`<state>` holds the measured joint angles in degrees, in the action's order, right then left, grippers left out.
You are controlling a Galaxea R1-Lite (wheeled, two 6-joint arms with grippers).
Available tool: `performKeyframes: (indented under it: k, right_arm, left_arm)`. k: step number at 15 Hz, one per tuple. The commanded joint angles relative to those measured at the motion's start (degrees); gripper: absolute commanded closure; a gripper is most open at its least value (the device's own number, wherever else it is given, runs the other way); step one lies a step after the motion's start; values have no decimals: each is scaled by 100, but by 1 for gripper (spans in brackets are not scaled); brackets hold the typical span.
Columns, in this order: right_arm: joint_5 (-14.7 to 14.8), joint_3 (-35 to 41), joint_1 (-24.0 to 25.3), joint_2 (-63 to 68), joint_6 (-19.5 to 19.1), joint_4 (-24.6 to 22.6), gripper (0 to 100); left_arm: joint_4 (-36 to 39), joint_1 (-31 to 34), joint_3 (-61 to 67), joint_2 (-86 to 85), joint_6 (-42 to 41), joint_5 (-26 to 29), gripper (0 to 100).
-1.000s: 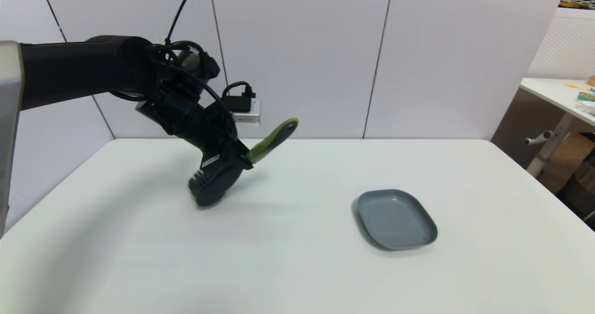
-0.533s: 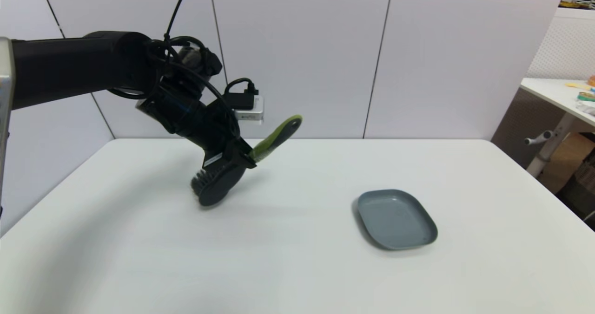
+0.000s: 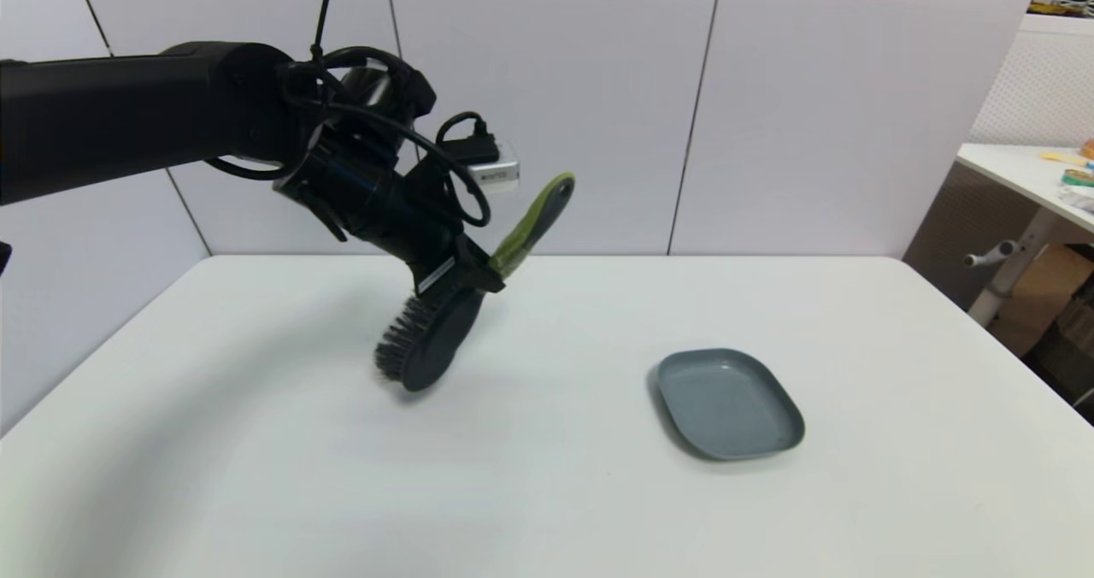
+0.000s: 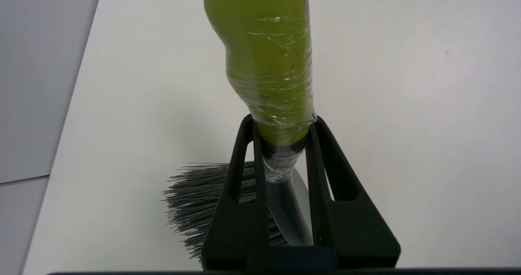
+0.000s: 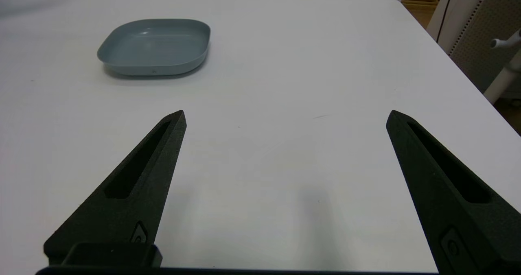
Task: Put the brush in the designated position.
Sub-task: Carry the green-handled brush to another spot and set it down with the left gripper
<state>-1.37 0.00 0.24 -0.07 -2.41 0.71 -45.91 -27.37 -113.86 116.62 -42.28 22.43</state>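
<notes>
**A:** Start with the big things. What does the white table (image 3: 547, 492) carry?

**B:** A shallow grey tray (image 3: 728, 404), right of centre and fairly near. Nothing lies in it. I judge it to be the designated spot, since it is the only receptacle there.

**A:** And the arms?

**B:** The left arm reaches in from the left, over the far-left part of the table. Its left gripper (image 3: 479, 280) is clamped on the brush (image 3: 438, 343), the two fingers squeezing the neck where the lime-green handle (image 4: 266, 63) meets the dark grey head.

**A:** Why hold it there?

**B:** Probably because the neck is the narrowest part, and gripping close to the heavy head should keep it from swinging much. The handle is wrapped in clear film, which looks slippery, so a pinch low down seems safer.

**A:** How does the brush hang?

**B:** Tilted, off the table: head down and toward the near side, handle pointing up and to the right. The bristles (image 4: 199, 201) face left. It is well apart from the tray, which lies to its right.

**A:** The other arm?

**B:** The right gripper (image 5: 285, 116) sits low over the near-right table with its fingers spread wide, holding nothing. It looks parked.

**A:** What remains?

**B:** By my reckoning, carrying the brush rightward, lowering it into the tray, then letting go.
</notes>
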Motion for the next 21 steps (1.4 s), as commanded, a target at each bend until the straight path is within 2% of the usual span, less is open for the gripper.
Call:
performKeyframes:
  k: [1,5,10,15,21]
  right_arm:
    - [-4,9,-7,7,-5,0,0]
    - [-4,9,2,7,-5,0,0]
    - [-4,9,2,7,-5,0,0]
    - [-4,9,2,7,-5,0,0]
    - [-4,9,2,-10,-5,0,0]
  left_arm:
    - [539,-533,4,2,1626,-512,100]
    - [1102,-884,-5,46,3147,-960,100]
    - [996,-1078,4,107,4606,-1118,100]
    - [900,-1078,-5,353,5186,-1329,100]
    - [443,-1069,-5,617,5669,-1399,100]
